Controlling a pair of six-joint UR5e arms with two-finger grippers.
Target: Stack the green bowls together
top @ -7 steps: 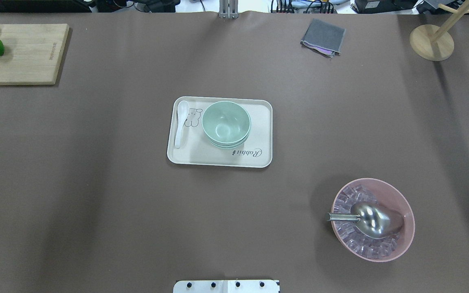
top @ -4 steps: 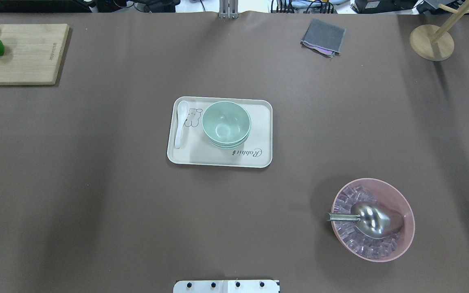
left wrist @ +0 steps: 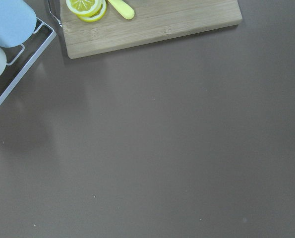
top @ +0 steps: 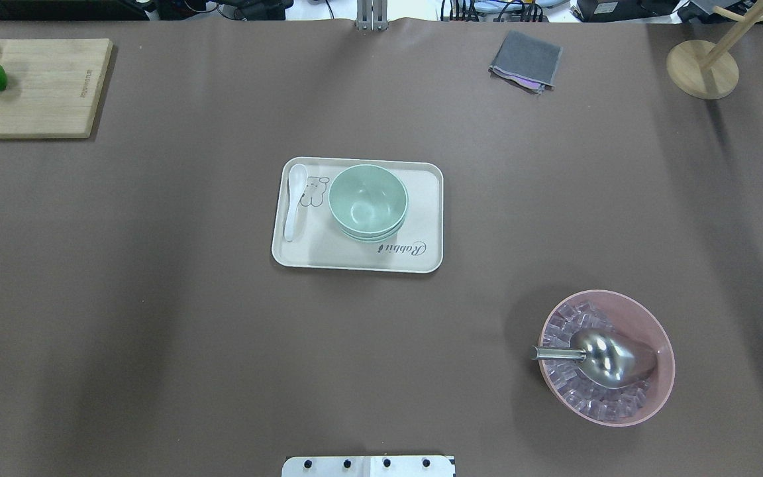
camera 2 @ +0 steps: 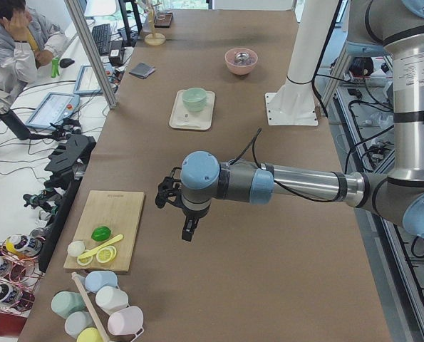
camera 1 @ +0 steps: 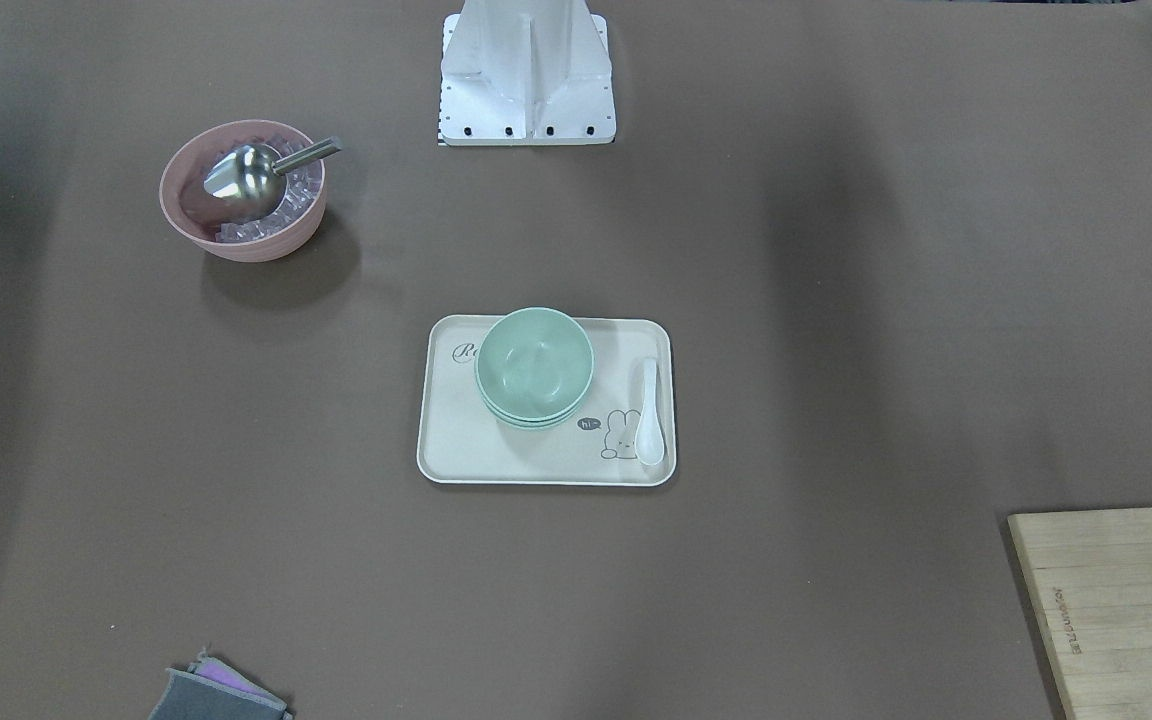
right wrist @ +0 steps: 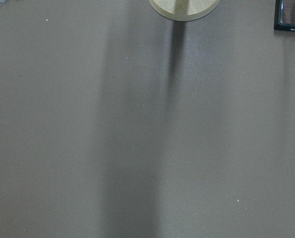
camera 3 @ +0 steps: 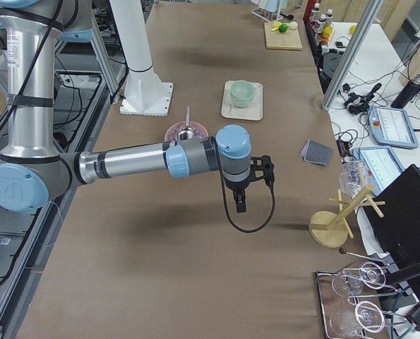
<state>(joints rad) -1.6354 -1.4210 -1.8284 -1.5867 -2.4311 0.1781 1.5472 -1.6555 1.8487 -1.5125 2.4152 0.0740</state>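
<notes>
The green bowls point(top: 368, 202) sit nested in one stack on a cream tray point(top: 355, 264) at mid table; they also show in the front view point(camera 1: 534, 365) and both side views point(camera 2: 194, 97) point(camera 3: 242, 92). My left gripper point(camera 2: 188, 231) hangs over bare table near the cutting board, far from the stack. My right gripper point(camera 3: 239, 205) hangs over bare table toward the wooden stand, also far from the stack. Both show only in the side views, so I cannot tell if they are open or shut. Neither wrist view shows fingers.
A white spoon point(top: 295, 199) lies on the tray beside the bowls. A pink bowl point(top: 653, 318) of ice holds a metal scoop. A cutting board point(top: 37, 86) with lime and lemon, a grey cloth point(top: 526, 59) and a wooden stand point(top: 703, 69) line the far edge.
</notes>
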